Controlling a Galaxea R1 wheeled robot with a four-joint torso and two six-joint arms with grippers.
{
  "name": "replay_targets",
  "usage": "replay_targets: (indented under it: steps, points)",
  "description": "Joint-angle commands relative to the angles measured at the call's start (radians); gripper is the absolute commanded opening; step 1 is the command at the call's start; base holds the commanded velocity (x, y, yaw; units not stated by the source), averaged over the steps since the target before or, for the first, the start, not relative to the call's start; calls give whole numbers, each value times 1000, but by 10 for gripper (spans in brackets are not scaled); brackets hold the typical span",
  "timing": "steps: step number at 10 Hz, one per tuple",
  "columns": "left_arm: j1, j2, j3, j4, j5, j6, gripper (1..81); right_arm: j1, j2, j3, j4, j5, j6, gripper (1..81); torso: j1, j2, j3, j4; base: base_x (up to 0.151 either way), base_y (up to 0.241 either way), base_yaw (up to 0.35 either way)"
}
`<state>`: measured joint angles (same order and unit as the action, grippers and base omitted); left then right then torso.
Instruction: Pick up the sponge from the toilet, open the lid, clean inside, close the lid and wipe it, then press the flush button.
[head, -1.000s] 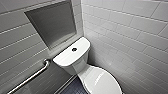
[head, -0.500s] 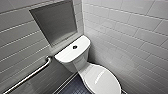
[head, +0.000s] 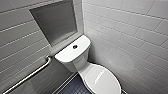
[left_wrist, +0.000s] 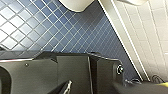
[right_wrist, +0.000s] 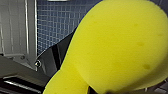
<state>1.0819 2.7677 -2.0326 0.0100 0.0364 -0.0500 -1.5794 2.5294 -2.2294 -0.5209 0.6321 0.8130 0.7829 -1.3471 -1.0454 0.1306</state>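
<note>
White tile walls (head: 130, 37) close in on two sides and meet in a corner. Set into the left-hand wall is a grey recess (head: 55, 22), its lower edge just above the tank. Below lies the floor (left_wrist: 50, 30), small dark blue squares with pale joints. A shiny grab bar (head: 30, 75) slants along the left wall, its upper end bending into the wall near the tank but apart from it.

Now the toilet (head: 82, 63), glossy white, tucked into that corner with its tank backed against the wall under the recess. The flat tank cover (head: 68, 51) is a rounded rectangle. The lid (head: 103, 80) is down, a smooth oval catching a streak of light and reaching toward the lower edge of the head view. The flush button (head: 75, 46) is a small dark round dot with a bright ring, about midway along the tank cover.

The sponge (right_wrist: 117, 45) is in my right pincer (right_wrist: 65, 56), which is pinching it, up off the blue floor. It is bright yellow, rounded and waisted like a peanut, with faint pits in the foam, and a dark part of the pincer shows beside its narrow middle.

My left pincer (left_wrist: 72, 82) hangs over the floor near the wall's white base; whether it is spread or pressed together, I cannot tell.
</note>
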Motion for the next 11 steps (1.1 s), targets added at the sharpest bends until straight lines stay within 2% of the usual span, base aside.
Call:
replay_targets:
  steps: [1, 5, 8, 9, 10, 11]
  points:
    - [-131, 20, -26, -54, 56, -14, 811, -25, -22, -2, -44, -32, 2, 10, 0, 0, 0, 0, 0, 0, 0]
    - [-188, 66, -38, -94, 68, -16, 811, -28, 36, -91, -57, -35, 6, 10, 0, 0, 0, 0, 0, 0, 0]
    - [-193, 96, -37, -90, 69, -17, 811, -28, 44, -104, -59, -35, 6, 10, 0, 0, 0, 0, 0, 0, 0]
    - [-193, 100, -37, -84, 69, -17, 811, -26, 44, -104, -62, -34, 6, 10, 0, 0, 0, -37, 0, 0, 0]
    - [-193, 103, -38, -84, 69, -17, 811, -26, 44, -104, -68, -32, 6, 10, 0, 0, 0, -41, 0, 0, 0]
    - [-197, 103, -38, -91, 69, -17, 811, -25, 45, -104, -70, -32, 6, 10, 0, 0, 0, -64, 0, 0, 0]
